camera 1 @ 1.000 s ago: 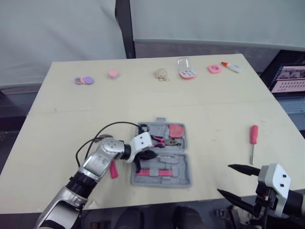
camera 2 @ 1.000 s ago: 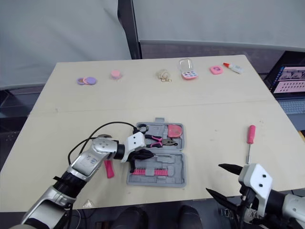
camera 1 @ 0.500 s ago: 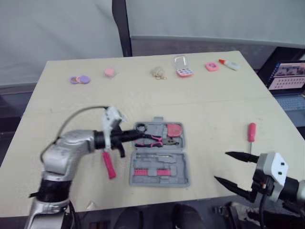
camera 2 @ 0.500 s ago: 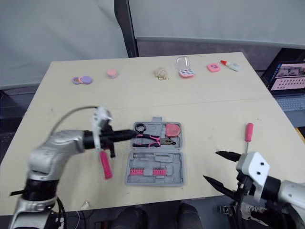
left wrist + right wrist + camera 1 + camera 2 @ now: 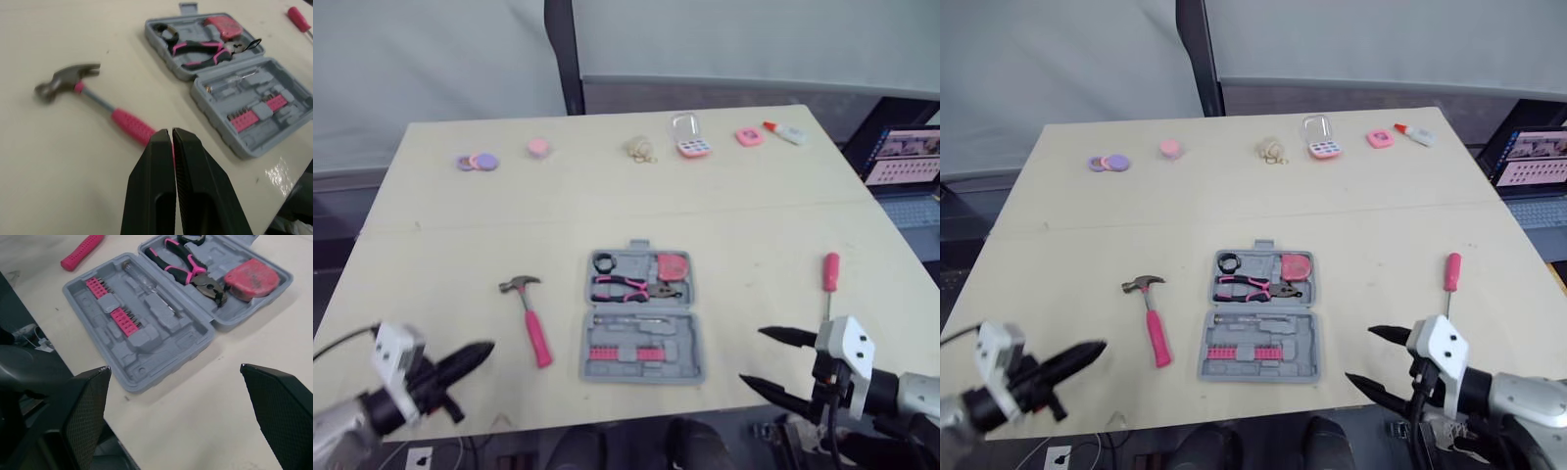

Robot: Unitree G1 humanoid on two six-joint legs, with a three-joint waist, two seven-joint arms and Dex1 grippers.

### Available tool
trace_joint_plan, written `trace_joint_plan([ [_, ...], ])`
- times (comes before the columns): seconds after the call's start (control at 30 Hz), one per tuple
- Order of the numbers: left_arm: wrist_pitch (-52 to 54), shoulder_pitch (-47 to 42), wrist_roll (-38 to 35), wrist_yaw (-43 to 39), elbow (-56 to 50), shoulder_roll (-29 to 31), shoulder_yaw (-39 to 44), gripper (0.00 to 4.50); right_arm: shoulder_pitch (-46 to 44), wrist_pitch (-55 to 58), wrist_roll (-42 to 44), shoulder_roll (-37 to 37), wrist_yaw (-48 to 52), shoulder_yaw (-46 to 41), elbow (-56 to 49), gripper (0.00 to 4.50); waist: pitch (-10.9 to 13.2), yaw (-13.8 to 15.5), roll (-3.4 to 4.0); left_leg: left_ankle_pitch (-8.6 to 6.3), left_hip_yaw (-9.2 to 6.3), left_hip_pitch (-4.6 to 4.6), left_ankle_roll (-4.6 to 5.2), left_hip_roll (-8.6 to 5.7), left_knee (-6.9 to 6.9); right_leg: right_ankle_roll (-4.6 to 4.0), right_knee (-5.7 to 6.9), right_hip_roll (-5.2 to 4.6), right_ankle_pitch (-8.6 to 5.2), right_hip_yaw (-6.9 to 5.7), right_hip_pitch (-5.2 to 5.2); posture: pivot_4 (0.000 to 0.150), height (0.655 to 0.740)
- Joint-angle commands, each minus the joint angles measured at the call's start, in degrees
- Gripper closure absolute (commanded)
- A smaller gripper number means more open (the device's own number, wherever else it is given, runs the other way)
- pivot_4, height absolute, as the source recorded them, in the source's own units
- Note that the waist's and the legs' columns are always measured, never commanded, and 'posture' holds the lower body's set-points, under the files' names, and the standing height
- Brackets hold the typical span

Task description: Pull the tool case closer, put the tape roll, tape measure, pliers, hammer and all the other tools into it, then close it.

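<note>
The grey tool case (image 5: pixel 643 342) lies open near the table's front middle. Its far half holds a black tape roll (image 5: pixel 604 262), pink-handled pliers (image 5: pixel 628 287) and a pink tape measure (image 5: pixel 673 266); its near half holds pink bits (image 5: pixel 615 352). A hammer (image 5: pixel 530 317) with a pink handle lies on the table just left of the case. A pink screwdriver (image 5: pixel 830 279) lies to the right. My left gripper (image 5: pixel 481 350) is shut and empty at the front left edge, pointing toward the hammer handle (image 5: pixel 132 126). My right gripper (image 5: pixel 755 356) hangs open off the front right edge.
Small items line the far edge: purple and pink discs (image 5: pixel 475 162), a pink round piece (image 5: pixel 538 147), a beige bundle (image 5: pixel 642 149), a pink keypad case (image 5: pixel 689 137), a pink square (image 5: pixel 749 136) and a glue bottle (image 5: pixel 784 131). A laptop (image 5: pixel 904 159) sits beyond the right edge.
My left arm has pulled back from the case to the front left edge, leaving the pliers in the case. The right gripper has drifted slightly left.
</note>
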Motion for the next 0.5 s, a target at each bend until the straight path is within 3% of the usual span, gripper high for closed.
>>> trace_joint_plan([
  [0.03, -5.6, 6.0, -0.2, -0.3, -0.9, -2.9, 2.8, 3.53, 1.3, 0.4, 1.8, 0.1, -0.3, -1.8, -2.4, 0.00, 0.0, 0.2, -0.05, -0.02, 0.00, 0.01, 0.03, -0.01, 0.00, -0.03, -0.02, -0.02, -0.02, 0.00, 0.02, 0.150, 0.7400],
  [0.27, -11.7, 12.8, 0.2, 4.1, -0.8, -9.9, 3.1, 0.11, 2.9, -1.9, 1.5, 0.4, 0.4, -2.2, -1.7, 0.00, 0.0, 0.4, -0.03, -0.32, -0.02, -0.02, 0.31, -0.05, 0.14, -0.40, 0.02, -0.15, -0.21, 0.02, 0.00, 0.150, 0.7400],
  [0.5, -12.2, 13.5, -0.8, 6.8, -2.1, -10.5, 0.6, 0.01, 2.4, -2.8, 1.9, -0.1, 1.1, -2.7, -0.8, 0.00, 0.1, -0.1, -0.05, -0.39, 0.12, 0.00, 0.45, -0.11, 0.23, -0.39, 0.02, -0.20, -0.21, 0.06, 0.02, 0.150, 0.7400],
])
